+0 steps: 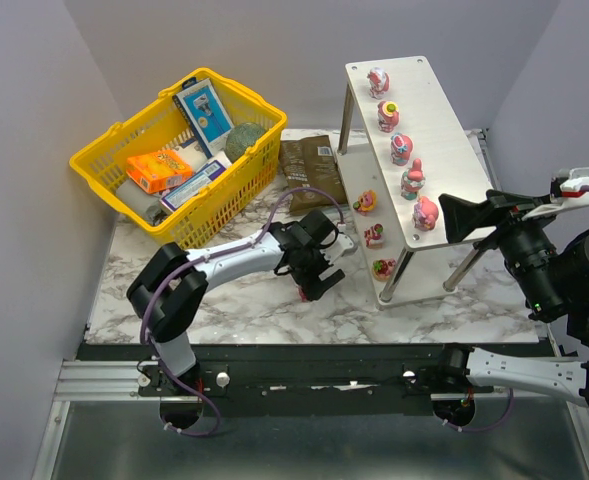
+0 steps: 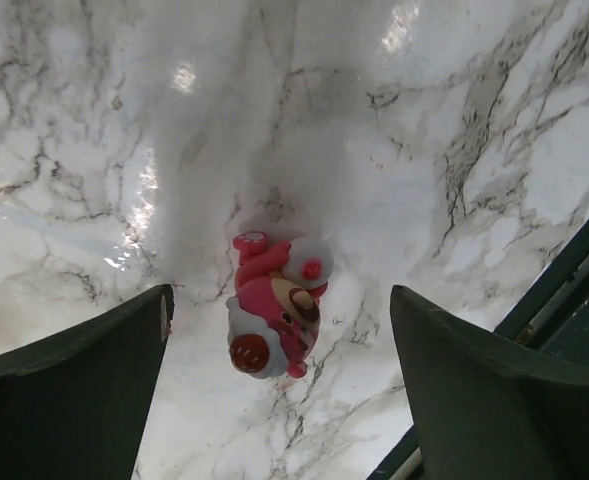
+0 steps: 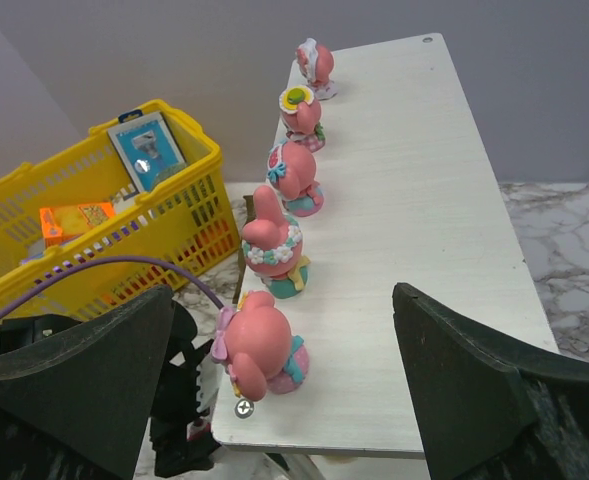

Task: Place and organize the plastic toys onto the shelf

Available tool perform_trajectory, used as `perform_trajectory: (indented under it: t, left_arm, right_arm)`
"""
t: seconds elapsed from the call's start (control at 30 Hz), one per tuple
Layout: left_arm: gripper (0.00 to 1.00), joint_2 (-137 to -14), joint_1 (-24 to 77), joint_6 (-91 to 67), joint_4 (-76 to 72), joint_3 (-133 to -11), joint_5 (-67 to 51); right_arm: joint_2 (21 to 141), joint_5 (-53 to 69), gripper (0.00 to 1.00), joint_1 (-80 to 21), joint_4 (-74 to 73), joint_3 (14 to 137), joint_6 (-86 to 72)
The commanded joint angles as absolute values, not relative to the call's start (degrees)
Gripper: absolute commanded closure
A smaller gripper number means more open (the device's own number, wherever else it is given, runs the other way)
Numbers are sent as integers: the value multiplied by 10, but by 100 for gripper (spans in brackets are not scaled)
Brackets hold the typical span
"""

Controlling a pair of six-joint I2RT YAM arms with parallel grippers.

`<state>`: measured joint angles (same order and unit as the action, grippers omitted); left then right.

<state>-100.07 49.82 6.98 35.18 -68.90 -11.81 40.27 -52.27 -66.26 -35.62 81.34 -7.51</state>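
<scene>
5 toys (image 3: 272,250) block the shelf's (image 3: 424,250) left edge; right half free.

9 small pink-and-red plastic toy figurines (image 1: 402,149): 5 on top tier, 3 on lower tier, 1 on the white marble table (image 1: 244,310). 1 white two-tier shelf on thin metal legs (image 1: 444,130). 1 yellow plastic basket (image 1: 222,198) holding roughly 5 grocery packs (image 1: 159,170), exact count unclear. 1 flat brown packet (image 1: 304,165). 2 black-and-white robot arms (image 1: 224,265)
</scene>
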Motion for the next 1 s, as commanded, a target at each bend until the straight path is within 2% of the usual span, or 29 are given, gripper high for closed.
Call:
perform_trajectory:
  t: [0.0,0.23,0.43,0.8,0.97]
  left_arm:
    - [1,-943,496,24,283,-654,-69]
    - [1,-820,499,-181,105,-504,-1]
    - [1,-757,534,-280,18,-400,125]
    - [1,-809,577,-348,3,-370,192]
    - [5,-818,578,-355,-11,-349,205]
  right_arm:
    - [392,-528,3,-661,-348,806,-83]
    - [393,-530,3,-660,-351,802,-84]
    - [400,-531,3,-661,-355,807,-80]
    - [405,-530,3,-661,-380,819,-94]
    - [404,-526,3,-661,-382,819,-101]
